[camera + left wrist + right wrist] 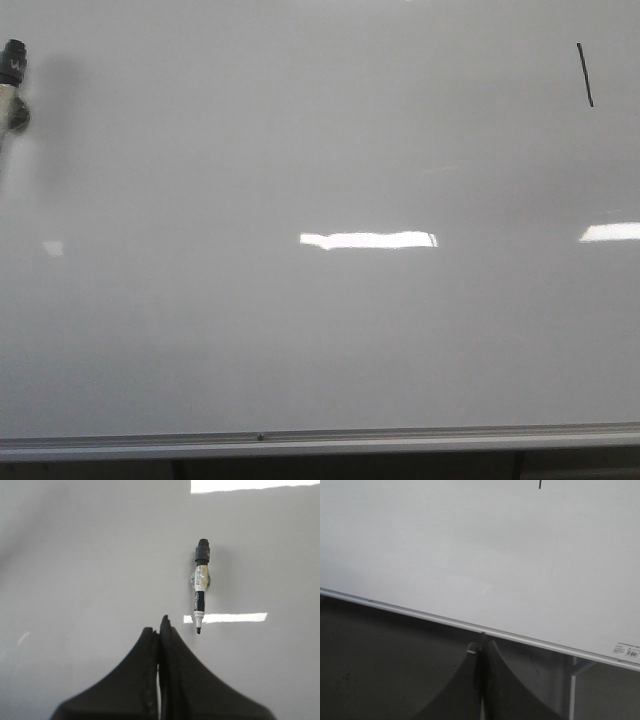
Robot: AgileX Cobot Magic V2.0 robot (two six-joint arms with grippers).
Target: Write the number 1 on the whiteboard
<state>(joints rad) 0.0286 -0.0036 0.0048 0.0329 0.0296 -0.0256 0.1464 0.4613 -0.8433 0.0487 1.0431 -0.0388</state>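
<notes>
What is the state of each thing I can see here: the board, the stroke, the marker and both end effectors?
whiteboard: glossy, bare except for one mark
number 1: already written, slightly slanted
marker: uncapped, stuck to the board, not held
left end effector: shut, empty
right end effector: shut, empty, near the bottom rail

whiteboard [200,330]: glossy pale grey-white, plain, with bright white streaks of reflected light.
bottom rail [400,439]: silver metal.
number 1 [585,75]: thin black stroke, at about 2 o'clock on the board in the front view.
marker [201,585]: black cap end and black tip, white barrel with a black label band, at about 10 o'clock in the front view.
my left fingers [145,680]: matte black, plain.
my right fingers [502,690]: dark grey-black, plain.
sticker [626,650]: small, white, dark print, on the board's corner.
</notes>
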